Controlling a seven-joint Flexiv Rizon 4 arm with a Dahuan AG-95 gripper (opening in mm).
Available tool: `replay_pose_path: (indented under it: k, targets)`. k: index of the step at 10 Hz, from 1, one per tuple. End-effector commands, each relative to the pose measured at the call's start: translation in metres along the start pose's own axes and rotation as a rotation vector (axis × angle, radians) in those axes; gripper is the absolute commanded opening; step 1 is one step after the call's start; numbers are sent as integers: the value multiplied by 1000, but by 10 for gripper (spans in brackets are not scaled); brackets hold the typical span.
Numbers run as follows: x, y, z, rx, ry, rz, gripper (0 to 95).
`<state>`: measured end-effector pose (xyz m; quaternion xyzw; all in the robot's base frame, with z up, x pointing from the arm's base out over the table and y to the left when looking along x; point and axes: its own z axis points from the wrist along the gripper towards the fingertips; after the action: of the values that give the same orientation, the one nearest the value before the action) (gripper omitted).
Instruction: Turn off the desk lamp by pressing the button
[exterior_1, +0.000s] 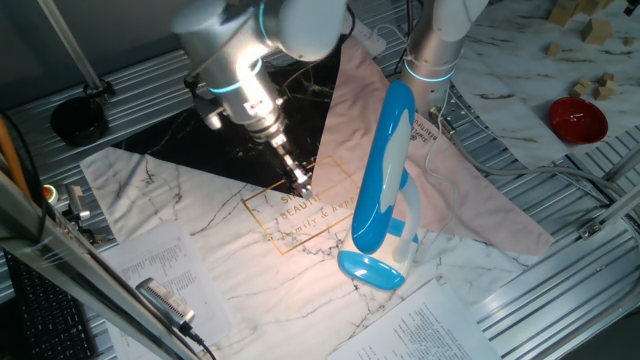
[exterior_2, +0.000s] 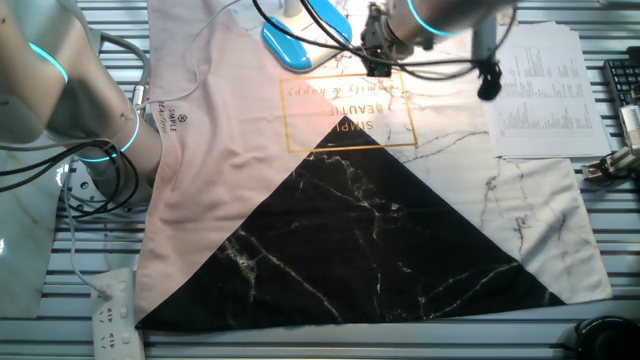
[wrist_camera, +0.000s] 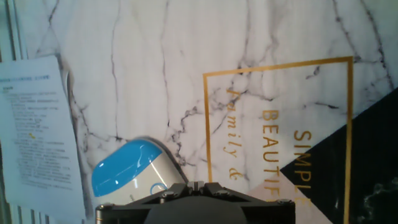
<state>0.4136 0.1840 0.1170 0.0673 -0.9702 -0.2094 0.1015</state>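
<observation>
The desk lamp (exterior_1: 385, 170) stands on the marble-print cloth with its long blue-and-white head raised over its blue oval base (exterior_1: 372, 268). The cloth under the head is brightly lit. My gripper (exterior_1: 300, 186) hangs low over the gold-framed lettering, left of the lamp and apart from it. In the other fixed view the gripper (exterior_2: 378, 66) is right of the base (exterior_2: 290, 45). In the hand view the base (wrist_camera: 127, 171) lies at lower left, with a blue ring mark (wrist_camera: 155, 186) on its white part just left of my gripper (wrist_camera: 198, 185). The fingers meet, shut and empty.
A second robot arm (exterior_1: 435, 50) stands behind the lamp, with cables. A red bowl (exterior_1: 577, 118) and wooden blocks (exterior_1: 600, 30) are at the far right. Printed sheets (exterior_1: 160, 270) lie by the cloth. A power strip (exterior_2: 115, 320) lies off the cloth's corner.
</observation>
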Motion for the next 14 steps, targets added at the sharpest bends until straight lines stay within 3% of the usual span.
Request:
replay_pose_path:
  k: [1,2,5,7,9,12,13,14]
  targets:
    - [10,12,19,-218,-17,28,0]
    - [11,15,24,-237,-17,30,0]
    - [6,25,34,-248,-22,40,0]
    - [3,35,45,-281,-20,63,0]
    - [1,36,51,-289,-19,60,0]
    - [1,34,56,-271,-23,55,0]
    - [1,34,56,-247,-27,61,0]
    - [1,34,56,-178,-64,40,0]
